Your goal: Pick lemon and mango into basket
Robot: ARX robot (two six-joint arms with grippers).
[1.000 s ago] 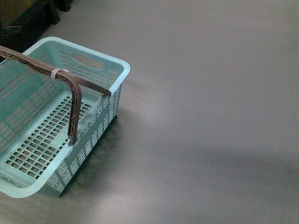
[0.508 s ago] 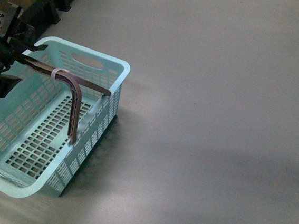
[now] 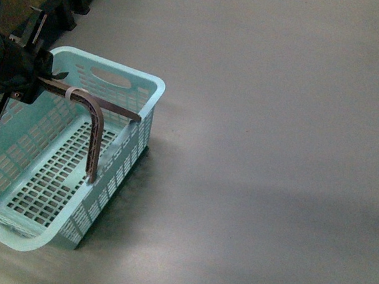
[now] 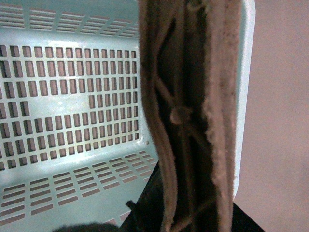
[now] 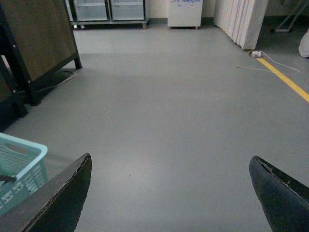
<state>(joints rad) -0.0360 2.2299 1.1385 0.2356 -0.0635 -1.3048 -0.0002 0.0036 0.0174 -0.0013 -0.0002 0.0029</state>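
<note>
Front view: the basket [image 3: 133, 83] sits in the left half of the frame on the grey floor [image 3: 275, 157], with its brown hoop handle [image 3: 95, 133] arching across from the upper left down to the right-hand wall. The left gripper [image 3: 38, 79] is right on that handle at the upper left edge, but I cannot tell whether its jaws are clamped. The left wrist view is filled by the handle up close, with dark fingers showing at the bottom edge. The basket bottom beneath it is bare lattice, no fruit. Right wrist view: the right gripper [image 5: 170, 159] is spread wide and holds nothing, with a basket corner at lower left. The lemon and mango? Not in any view, so which way they lie can't be said. My read is that finding the fruit comes first, and the empty right arm looks likelier for it
</note>
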